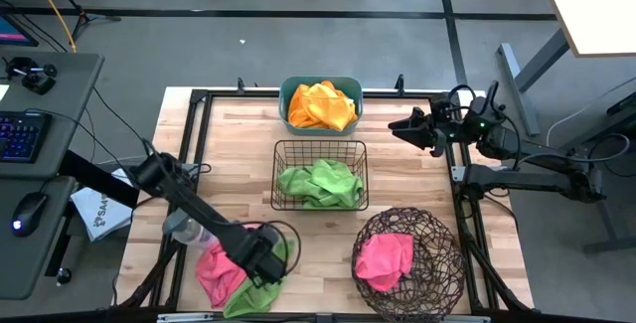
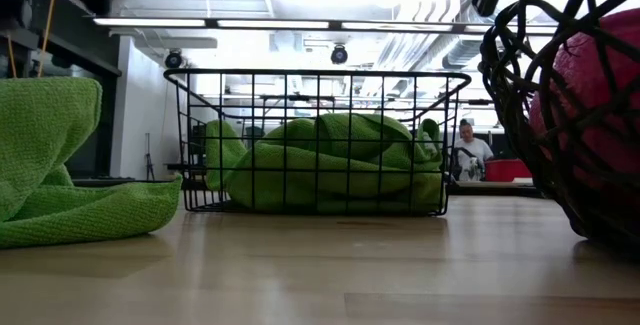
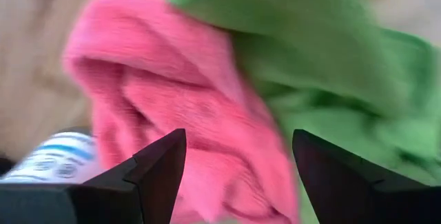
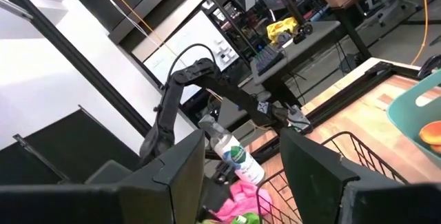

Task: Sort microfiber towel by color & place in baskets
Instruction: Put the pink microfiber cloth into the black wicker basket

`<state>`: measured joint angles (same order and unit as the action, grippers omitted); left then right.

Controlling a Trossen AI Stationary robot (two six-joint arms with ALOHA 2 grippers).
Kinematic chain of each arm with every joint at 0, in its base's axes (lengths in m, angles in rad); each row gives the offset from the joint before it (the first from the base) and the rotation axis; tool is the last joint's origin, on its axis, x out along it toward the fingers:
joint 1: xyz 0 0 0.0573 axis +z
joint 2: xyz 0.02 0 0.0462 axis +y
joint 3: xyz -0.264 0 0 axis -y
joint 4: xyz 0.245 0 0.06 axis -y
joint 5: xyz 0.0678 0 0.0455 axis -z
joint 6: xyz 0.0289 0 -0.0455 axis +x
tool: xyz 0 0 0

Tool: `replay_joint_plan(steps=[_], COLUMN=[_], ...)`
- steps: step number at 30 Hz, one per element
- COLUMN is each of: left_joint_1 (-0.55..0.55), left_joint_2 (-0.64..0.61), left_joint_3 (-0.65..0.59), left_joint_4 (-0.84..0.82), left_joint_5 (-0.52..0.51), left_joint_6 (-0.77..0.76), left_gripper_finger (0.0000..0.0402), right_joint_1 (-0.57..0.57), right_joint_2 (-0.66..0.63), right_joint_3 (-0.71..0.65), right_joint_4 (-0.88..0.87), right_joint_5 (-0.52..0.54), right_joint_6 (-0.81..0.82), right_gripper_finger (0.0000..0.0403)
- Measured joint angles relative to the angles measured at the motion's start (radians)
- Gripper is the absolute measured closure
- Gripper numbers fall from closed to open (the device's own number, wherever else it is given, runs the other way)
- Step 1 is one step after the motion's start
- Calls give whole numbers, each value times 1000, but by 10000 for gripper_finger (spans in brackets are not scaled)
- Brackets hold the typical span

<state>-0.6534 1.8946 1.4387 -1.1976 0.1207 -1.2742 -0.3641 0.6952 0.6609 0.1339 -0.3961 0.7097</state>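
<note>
A loose hot pink towel and a lime green towel lie bunched side by side on the table's near left part. My left gripper hangs right above them, open. In the left wrist view its gripper has the pink towel below the gap and the green towel beside it. The teal tub holds orange towels. Green towels lie in the black wire basket. The twig basket holds a pink towel. My right gripper waits open at the far right.
A clear bottle stands on the table just left of the loose towels, under my left arm. The three baskets stand in a line from the far middle to the near right. Bare wood lies between the wire basket and the near edge. A desk with a keyboard stands left of the table.
</note>
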Motion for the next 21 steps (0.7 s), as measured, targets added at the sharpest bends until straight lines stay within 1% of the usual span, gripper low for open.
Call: replay_joint_plan(steps=[2, 6, 12, 15, 16, 18, 19, 21], left_joint_1=[15, 13, 10, 5, 4, 3, 2, 2], left_joint_2=[18, 45, 51, 51, 56, 63, 64, 57], left_joint_3=[0, 0, 0, -4, -10, -30, -41, -45], left_joint_4=[-19, -4, 16, 20, 20, 22, 31, 52], left_joint_5=[-1, -5, -13, -45, -48, -31, -20, -18], left_joint_6=[-6, -6, -10, -9, -5, 1, 1, 8], left_gripper_finger=[149, 149, 149, 163, 177, 224, 256, 336], right_joint_1=[0, 0, 0, 0, 0, 0, 0, 0], right_joint_2=[0, 0, 0, 0, 0, 0, 0, 0], right_joint_3=[0, 0, 0, 0, 0, 0, 0, 0], right_joint_4=[-6, -17, -26, -26, -26, -26, -26, -26], right_joint_5=[0, 0, 1, 1, 1, 1, 1, 1], right_joint_6=[8, 7, -4, -12, -12, -12, -12, -14], right_gripper_finger=[219, 219, 219, 219, 219, 219, 219, 219])
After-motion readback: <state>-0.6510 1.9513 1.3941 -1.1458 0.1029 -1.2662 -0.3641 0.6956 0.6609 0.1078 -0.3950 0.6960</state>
